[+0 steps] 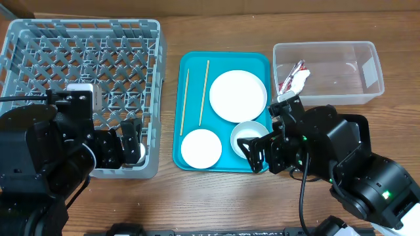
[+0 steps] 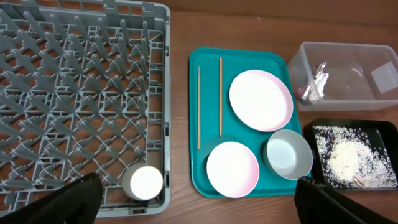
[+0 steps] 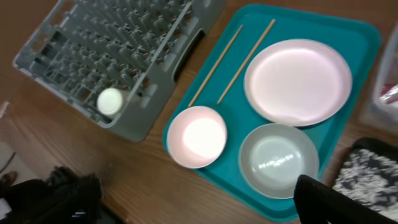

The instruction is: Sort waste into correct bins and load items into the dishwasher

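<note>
Left gripper (image 1: 125, 145): nearest on the left, over the near right corner of the large grey plastic lattice dish rack (image 1: 79, 59); jaws spread wide, holding nothing.

Right gripper (image 1: 262, 154): nearest on the right, over the near right edge of the teal plastic serving tray (image 1: 195, 78); jaws spread wide, empty.

Tiny white cup (image 2: 146, 180): standing among the pegs in the rack's near right corner.

Two small white bowls: both at the near end of the teal tray. Left bowl (image 1: 201, 147) well clear of the fingers. Right bowl (image 1: 248, 136) mouth up, just beside the right gripper.

Shallow black rectangular tray (image 2: 379, 132): on the brown wooden table (image 1: 197, 203), right of the teal tray and near side of the tub. It holds a heap of loose white rice grains (image 2: 345, 155).

Round white plate (image 1: 237, 96): far right part of the teal tray.

Two thin wooden chopsticks: lying lengthwise on the tray's left part, apart from each other, left stick (image 1: 186, 101) and right stick (image 1: 204, 92).

Clear plastic rectangular tub (image 1: 341, 78): far right. Inside, at its left end, is a crinkled red snack wrapper with crumpled white tissue (image 1: 293, 77).
</note>
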`<action>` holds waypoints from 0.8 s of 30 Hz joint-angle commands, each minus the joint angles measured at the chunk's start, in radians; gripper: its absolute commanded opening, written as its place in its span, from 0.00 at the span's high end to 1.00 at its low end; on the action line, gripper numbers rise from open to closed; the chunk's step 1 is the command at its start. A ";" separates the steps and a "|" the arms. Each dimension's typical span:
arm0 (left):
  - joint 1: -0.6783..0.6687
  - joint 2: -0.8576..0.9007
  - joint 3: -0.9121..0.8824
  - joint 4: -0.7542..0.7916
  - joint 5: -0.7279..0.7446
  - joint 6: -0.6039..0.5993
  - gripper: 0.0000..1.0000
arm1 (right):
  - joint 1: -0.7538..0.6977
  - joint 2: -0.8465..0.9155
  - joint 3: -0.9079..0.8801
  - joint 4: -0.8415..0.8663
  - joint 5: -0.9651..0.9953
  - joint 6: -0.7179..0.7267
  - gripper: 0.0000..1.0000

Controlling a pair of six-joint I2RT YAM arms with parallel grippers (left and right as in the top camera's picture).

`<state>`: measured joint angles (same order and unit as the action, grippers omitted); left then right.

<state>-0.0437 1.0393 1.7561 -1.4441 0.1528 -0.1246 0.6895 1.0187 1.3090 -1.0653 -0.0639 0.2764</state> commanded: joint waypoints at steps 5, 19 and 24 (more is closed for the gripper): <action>0.001 0.001 0.006 0.004 -0.006 -0.010 0.00 | -0.136 -0.166 -0.081 0.154 0.182 -0.258 0.00; 0.001 0.001 0.006 0.004 -0.006 -0.010 0.00 | -0.713 -0.649 -0.726 0.526 0.017 -0.219 0.00; 0.001 0.001 0.006 0.004 -0.006 -0.010 0.00 | -0.801 -0.787 -0.935 0.638 0.017 -0.217 0.00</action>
<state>-0.0437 1.0393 1.7561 -1.4437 0.1528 -0.1246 -0.0784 0.2840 0.4450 -0.4736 -0.0376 0.0490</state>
